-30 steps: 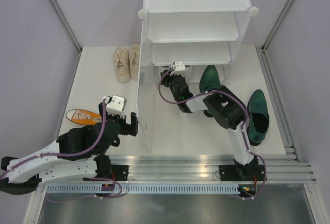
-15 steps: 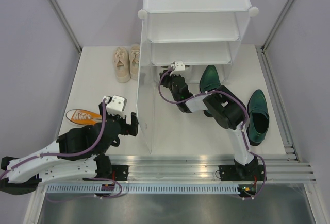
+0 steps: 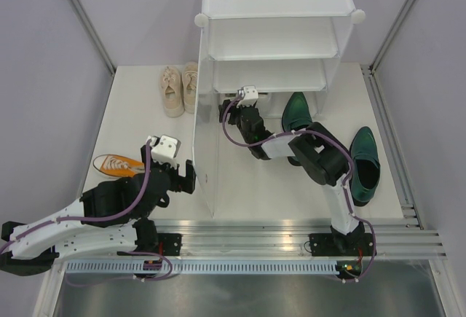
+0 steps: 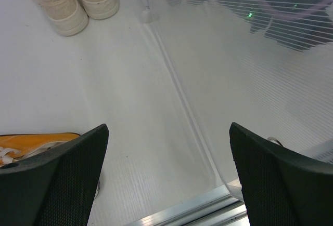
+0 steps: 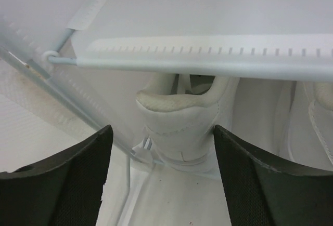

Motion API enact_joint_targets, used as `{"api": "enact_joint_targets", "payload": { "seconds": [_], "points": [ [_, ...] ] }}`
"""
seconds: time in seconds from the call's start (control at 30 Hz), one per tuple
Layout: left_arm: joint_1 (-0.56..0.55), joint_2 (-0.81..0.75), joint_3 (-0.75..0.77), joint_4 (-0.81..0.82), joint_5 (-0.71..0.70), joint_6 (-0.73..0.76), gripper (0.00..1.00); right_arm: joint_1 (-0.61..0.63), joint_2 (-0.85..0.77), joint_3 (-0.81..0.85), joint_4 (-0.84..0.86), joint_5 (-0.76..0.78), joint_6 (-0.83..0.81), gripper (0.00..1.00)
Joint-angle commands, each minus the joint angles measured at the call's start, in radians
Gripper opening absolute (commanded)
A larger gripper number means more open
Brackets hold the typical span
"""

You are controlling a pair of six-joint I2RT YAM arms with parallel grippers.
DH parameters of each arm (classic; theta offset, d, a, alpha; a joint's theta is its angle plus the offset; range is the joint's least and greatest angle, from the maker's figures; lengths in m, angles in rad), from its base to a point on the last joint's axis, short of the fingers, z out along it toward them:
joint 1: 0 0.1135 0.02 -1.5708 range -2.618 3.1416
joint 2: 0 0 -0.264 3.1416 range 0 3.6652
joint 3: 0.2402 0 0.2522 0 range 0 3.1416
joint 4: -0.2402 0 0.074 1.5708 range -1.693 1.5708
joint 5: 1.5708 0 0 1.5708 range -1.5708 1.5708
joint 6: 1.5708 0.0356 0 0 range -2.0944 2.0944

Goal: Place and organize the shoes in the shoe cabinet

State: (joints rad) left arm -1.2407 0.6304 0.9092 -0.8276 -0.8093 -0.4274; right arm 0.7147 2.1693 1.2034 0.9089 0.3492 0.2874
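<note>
L gripper (image 4: 167, 127) hanging high over table (image 3: 131, 113), jaws wide apart, gripping nothing, just left of shoe cabinet (image 3: 277, 11) side panel. Orange sneaker (image 3: 116, 163) lying just left of it. Green heel (image 3: 364, 160) lying on table right of R arm; second green heel (image 3: 295, 111) sitting at cabinet front. R gripper (image 5: 161, 132) reaching into bottom tier, jaws apart, white sneaker (image 5: 182, 117) heel sitting just ahead betw. them; contact can't tell. Cream sneakers (image 3: 178, 87) standing paired at far left, beside cabinet.
</note>
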Motion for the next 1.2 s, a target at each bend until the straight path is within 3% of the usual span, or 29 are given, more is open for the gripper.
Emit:
{"api": "enact_joint_targets", "payload": {
  "seconds": [0.0,0.33,0.63,0.83,1.17],
  "points": [
    [0.004,0.002,0.002,0.031,0.005,0.032,1.0,0.008,-0.085,0.022,-0.01,-0.026,0.016,0.84],
    [0.004,-0.014,0.0,0.031,0.009,0.03,1.0,0.008,-0.218,-0.068,-0.05,0.005,0.032,0.84],
    [0.004,-0.018,0.002,0.031,0.016,0.032,1.0,-0.024,-0.385,-0.3,-0.048,0.071,0.108,0.79],
    [0.004,-0.034,0.0,0.033,0.022,0.03,1.0,-0.06,-0.33,-0.324,-0.022,0.118,0.088,0.87],
    [0.003,-0.041,-0.001,0.036,0.018,0.036,1.0,-0.101,-0.161,-0.154,-0.039,0.175,0.041,0.91]
  ]
}}
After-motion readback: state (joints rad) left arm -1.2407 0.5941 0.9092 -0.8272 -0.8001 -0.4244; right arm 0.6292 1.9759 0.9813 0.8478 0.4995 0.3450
